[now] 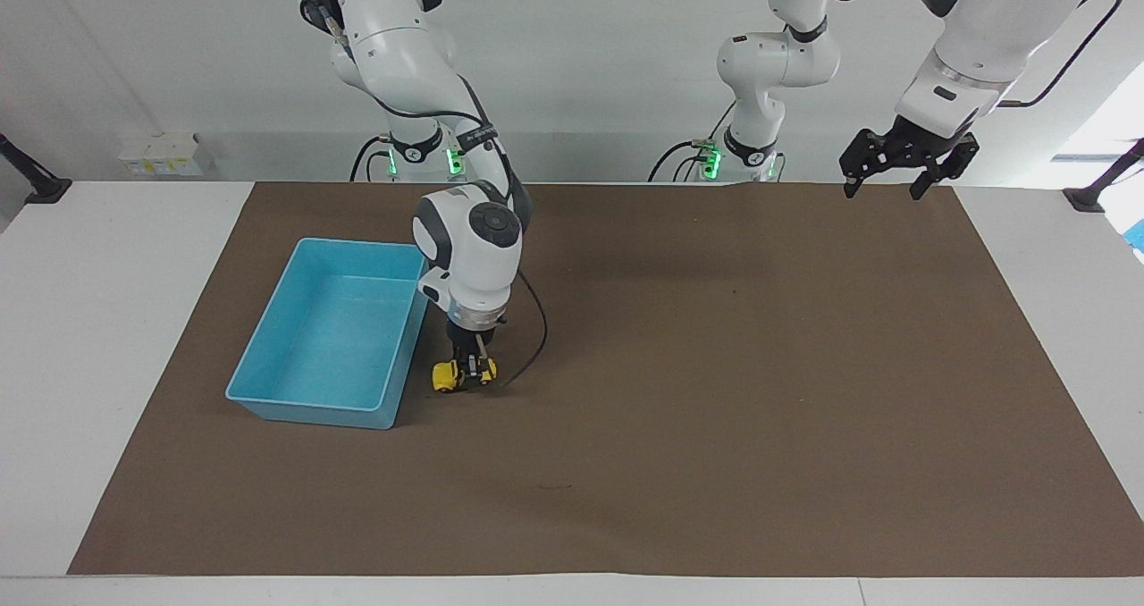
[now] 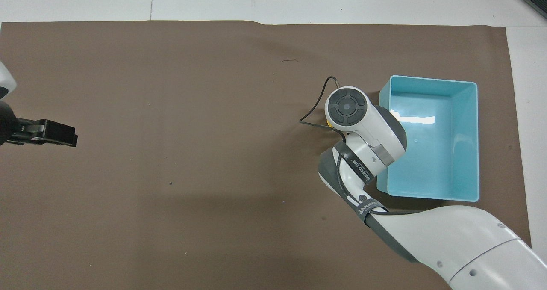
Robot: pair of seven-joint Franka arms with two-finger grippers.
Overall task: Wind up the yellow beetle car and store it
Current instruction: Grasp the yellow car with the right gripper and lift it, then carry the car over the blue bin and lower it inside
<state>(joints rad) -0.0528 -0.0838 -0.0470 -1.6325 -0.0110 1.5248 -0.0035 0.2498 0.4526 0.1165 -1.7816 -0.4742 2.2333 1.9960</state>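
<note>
The yellow beetle car (image 1: 446, 377) rests on the brown mat (image 1: 715, 409) beside the blue bin (image 1: 313, 411), a small gap from the bin's wall. My right gripper (image 1: 469, 375) points down at a tilt and is shut on the car at mat level. In the overhead view the right wrist covers the gripper, and only a yellow sliver of the car (image 2: 328, 122) shows. My left gripper (image 1: 896, 175) is open and empty, raised high over the mat's edge at the left arm's end; it also shows in the overhead view (image 2: 55, 132).
The blue bin (image 2: 431, 80) is empty, toward the right arm's end of the table. A black cable (image 1: 534, 338) loops from the right wrist down beside the car. White table shows around the mat.
</note>
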